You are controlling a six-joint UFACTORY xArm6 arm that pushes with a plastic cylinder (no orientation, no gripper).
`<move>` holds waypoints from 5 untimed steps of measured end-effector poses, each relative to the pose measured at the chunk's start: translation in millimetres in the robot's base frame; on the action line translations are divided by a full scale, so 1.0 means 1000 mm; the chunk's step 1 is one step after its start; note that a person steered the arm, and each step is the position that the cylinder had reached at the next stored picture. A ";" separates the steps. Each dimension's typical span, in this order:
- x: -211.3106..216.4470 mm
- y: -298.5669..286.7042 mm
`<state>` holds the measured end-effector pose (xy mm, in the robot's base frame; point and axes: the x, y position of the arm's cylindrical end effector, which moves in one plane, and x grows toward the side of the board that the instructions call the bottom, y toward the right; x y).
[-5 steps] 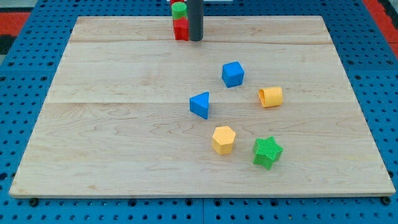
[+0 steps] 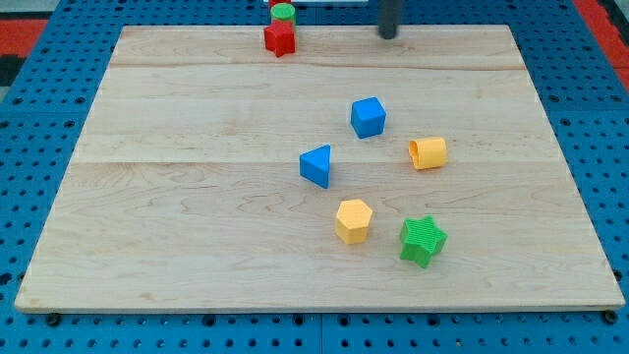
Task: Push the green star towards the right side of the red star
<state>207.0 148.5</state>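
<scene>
The wooden tabletop (image 2: 197, 216) is being shown lying on a blue perforated base (image 2: 59, 334), and eight small blocks are being carried on or just beyond it.

The dark rod (image 2: 390, 12) is being seen at the view's top, right of centre, and is being rendered blurred. No hand is being carried by the rod: it is ending in a bare tip (image 2: 390, 36), by which nothing is being held or touched. The tip is being held over the tabletop's far edge, to the view's right of the red star (image 2: 280, 39) and well apart from it, and far above the blue and yellow blocks and the green star in the view.

The green star (image 2: 423, 241), the task's thing, is being shown low and right of centre, near the view's bottom and well apart from the red star. Just beside it, to the view's left, a yellow hexagon (image 2: 354, 220) is being shown. Nearer the middle, a blue triangle (image 2: 316, 165), a blue cube (image 2: 368, 116) and a yellow cylinder (image 2: 428, 152) lying on its side are being shown, none touching another.

A green cylinder (image 2: 283, 13) is being shown directly above the red star in the view; whether the two are touching cannot be told.
</scene>
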 end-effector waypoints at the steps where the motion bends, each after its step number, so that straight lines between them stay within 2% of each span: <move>1: 0.032 0.091; 2: 0.135 0.122; 4: 0.342 0.107; 5: 0.371 0.038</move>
<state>578.0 186.5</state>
